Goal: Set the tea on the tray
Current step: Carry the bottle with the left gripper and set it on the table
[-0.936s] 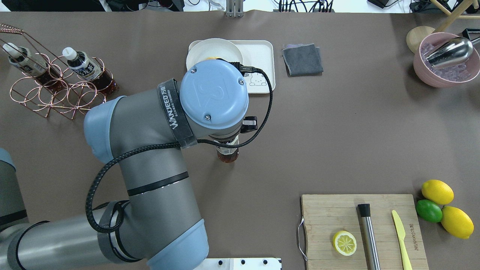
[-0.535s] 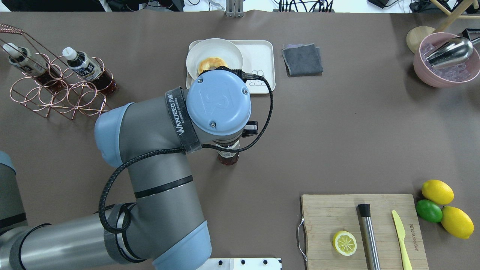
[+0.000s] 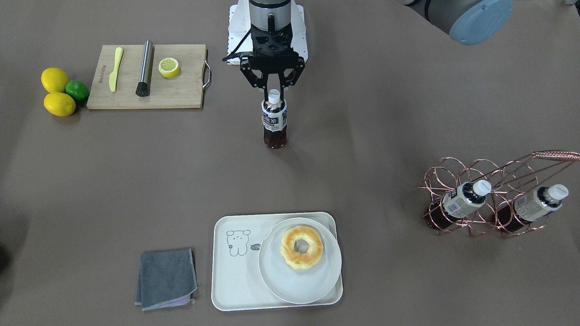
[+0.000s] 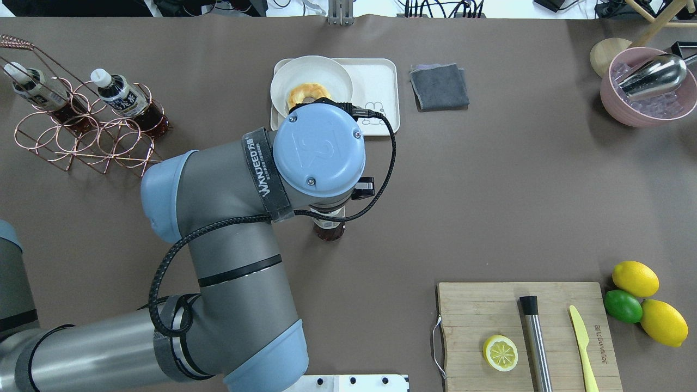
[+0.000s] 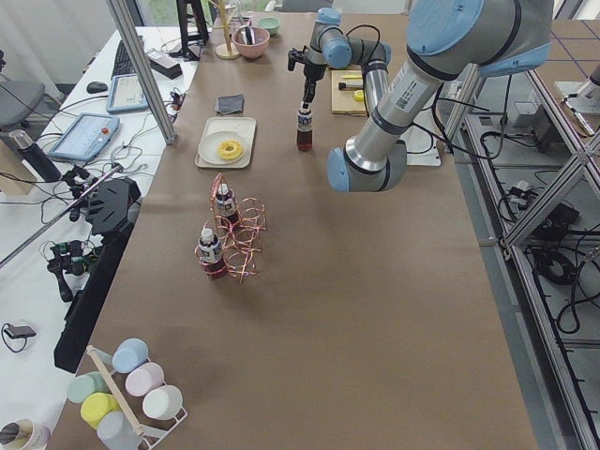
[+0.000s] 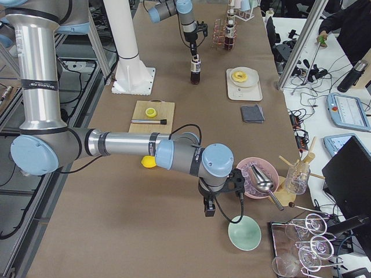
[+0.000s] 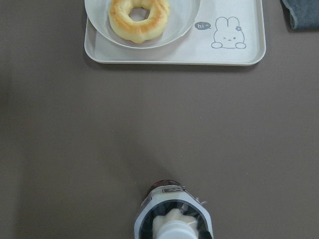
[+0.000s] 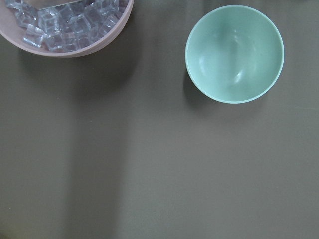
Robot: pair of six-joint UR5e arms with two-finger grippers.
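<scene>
The left gripper (image 3: 273, 93) points straight down with its two fingers pinching the white cap of the tea (image 3: 274, 124). The bottle is upright directly beneath the gripper. Whether its base touches the table cannot be told.

Ahead of this gripper, away from the robot's base, lies the tray (image 3: 235, 280), well apart from the bottle. A round white plate (image 3: 294, 290) with a doughnut (image 3: 302, 247) fills the part of the tray straight ahead and a little to the gripper's left. The bare part, with its small cartoon drawing, lies ahead and to the right. Just beyond the tray's right end, apart from it, a folded grey cloth (image 3: 166, 278) lies on the table.

Far to the gripper's left and somewhat ahead stands a copper wire rack (image 3: 550, 155) holding two more bottles (image 3: 466, 198), both tilted. To its right and back toward the base is a wooden cutting board (image 3: 181, 97) carrying a lemon half (image 3: 169, 67), a metal rod (image 3: 145, 68) and a yellow knife (image 3: 115, 69). Two lemons (image 3: 54, 79) and a lime (image 3: 78, 90) lie just past the board's far side.

The right gripper (image 6: 209, 207) hangs over the table far to the right. A pink bowl of ice (image 8: 65, 50) and a green bowl (image 8: 234, 54) sit near it. Whether its fingers are spread or pressed together cannot be told.
</scene>
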